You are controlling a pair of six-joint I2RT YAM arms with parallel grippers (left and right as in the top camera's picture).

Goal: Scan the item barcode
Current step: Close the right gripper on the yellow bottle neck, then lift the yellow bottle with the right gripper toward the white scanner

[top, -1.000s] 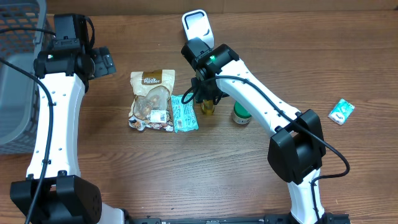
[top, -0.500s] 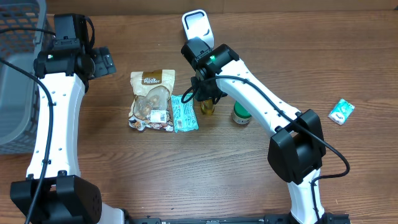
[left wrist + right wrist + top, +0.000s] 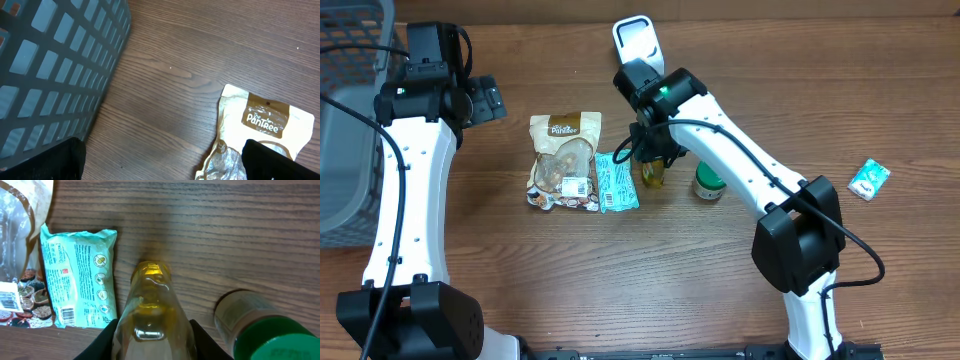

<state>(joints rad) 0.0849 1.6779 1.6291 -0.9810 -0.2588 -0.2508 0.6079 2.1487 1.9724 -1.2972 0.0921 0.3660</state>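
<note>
A small bottle [image 3: 151, 305] of yellow liquid is seen standing upright on the wooden table [image 3: 620, 280], between a teal packet [image 3: 79, 276] on one side and a green-lidded jar [image 3: 262, 330] on the other, close to both. The right gripper [image 3: 152, 339] is lowered over the bottle, with one finger [image 3: 106, 341] set along each side. The fingers appear to be pressed against the glass, though only their tips are shown, so the firmness of the grasp cannot be judged.

A white scanner [image 3: 635, 40] is placed at the far edge of the table, apart from the bottle. A snack pouch [image 3: 564, 152] is laid flat just beside the teal packet.

The left gripper [image 3: 170, 162] is held spread wide and empty above the table, between a grey basket [image 3: 50, 65] and the pouch.
</note>
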